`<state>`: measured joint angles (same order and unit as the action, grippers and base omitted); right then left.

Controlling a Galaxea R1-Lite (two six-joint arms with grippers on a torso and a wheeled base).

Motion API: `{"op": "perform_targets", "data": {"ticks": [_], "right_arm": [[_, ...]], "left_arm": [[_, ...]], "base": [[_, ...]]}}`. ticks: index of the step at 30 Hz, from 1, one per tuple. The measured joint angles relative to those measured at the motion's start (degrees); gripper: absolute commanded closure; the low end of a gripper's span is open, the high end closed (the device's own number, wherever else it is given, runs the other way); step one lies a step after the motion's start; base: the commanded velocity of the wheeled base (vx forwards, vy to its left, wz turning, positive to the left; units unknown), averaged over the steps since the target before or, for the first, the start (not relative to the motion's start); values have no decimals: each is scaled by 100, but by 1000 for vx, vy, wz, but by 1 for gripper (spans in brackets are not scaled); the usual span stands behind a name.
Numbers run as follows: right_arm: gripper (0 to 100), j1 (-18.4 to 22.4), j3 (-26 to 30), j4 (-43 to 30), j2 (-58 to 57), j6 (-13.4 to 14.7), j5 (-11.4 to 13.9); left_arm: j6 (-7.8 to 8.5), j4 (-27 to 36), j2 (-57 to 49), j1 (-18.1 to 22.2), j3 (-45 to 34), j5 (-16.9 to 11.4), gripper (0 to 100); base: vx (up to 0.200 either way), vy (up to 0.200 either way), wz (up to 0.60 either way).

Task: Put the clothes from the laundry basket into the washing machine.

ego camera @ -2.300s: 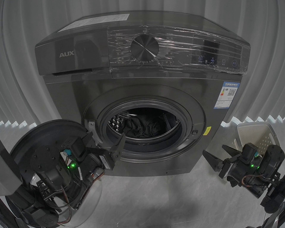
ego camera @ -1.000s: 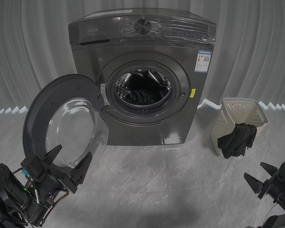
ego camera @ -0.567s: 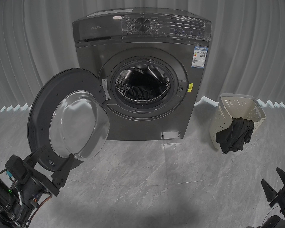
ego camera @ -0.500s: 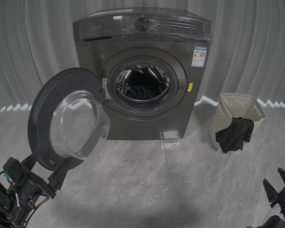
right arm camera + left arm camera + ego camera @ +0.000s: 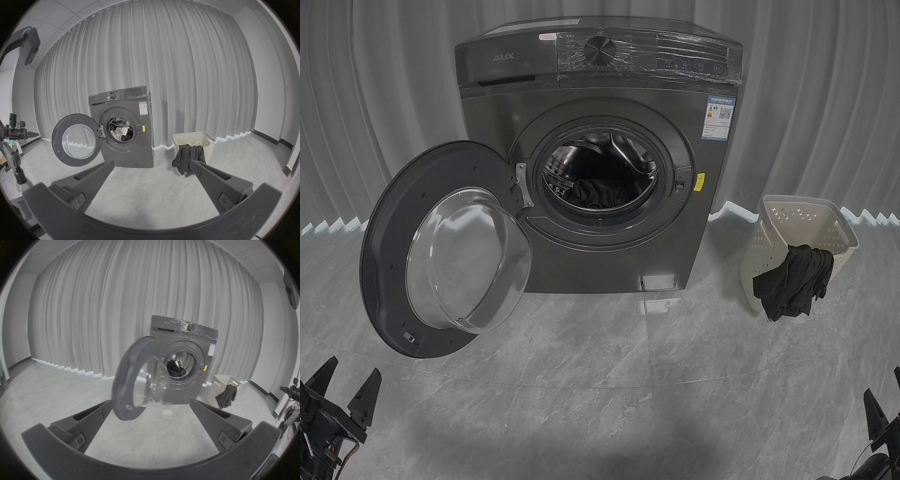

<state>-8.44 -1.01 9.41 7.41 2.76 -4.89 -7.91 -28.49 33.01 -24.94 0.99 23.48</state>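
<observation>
Left tool (image 5: 351,370) and right tool (image 5: 150,162) spread, empty; door (image 5: 387,250) wide for loading, garment (image 5: 794,281) over laundry basket (image 5: 765,247) rim ahead of right tool

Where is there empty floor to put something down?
The grey tiled floor is bare between the grey washing machine and the cream plastic laundry basket. It's crowded by the open round door and where black clothes drape the basket's rim.
</observation>
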Motion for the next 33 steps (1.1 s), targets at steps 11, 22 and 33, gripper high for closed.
{"op": "perform_targets", "data": {"ticks": [11, 22, 33], "right_arm": [[0, 80, 0, -394, -288, -93, -206], [0, 200, 0, -446, -330, -130, -356], [0, 846, 0, -818, -592, -167, 134]], "left_arm": [[55, 1826, -1836, 1329, 2, -1323, 0], [625, 2415, -2927, 2378, 2, -2187, 0], [688, 2530, -3207, 2523, 2, -1905, 0]], "base": [[0, 0, 0], [0, 0, 0], [0, 0, 0]]}}
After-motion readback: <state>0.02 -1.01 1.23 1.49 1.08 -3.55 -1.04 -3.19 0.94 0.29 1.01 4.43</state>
